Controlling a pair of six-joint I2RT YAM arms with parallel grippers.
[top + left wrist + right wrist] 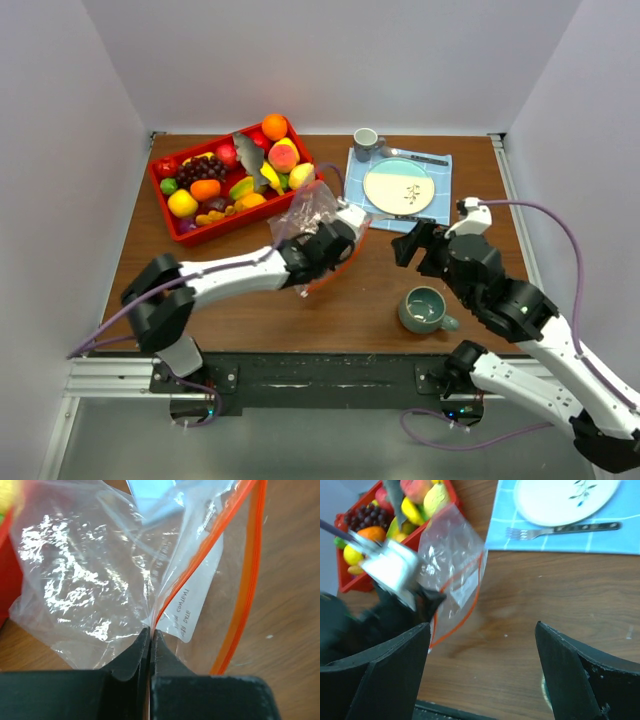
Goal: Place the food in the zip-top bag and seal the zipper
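LEFT HAND GETS THE BAG: The left hand (150,641) is clenched on the bag (90,580) at its zipper (249,585), holding it beside the tray (236,226) of food (225,170). The right hand (413,244) hovers near, released and empty. Whether one lip or both is pinched cannot be told. The mouth probably needs spreading, the right hand taking the opposite lip, before fruit goes in. The table (360,310) is brown wood, boxed by white walls, with a plate (397,186) and a mug (425,310) to the right.
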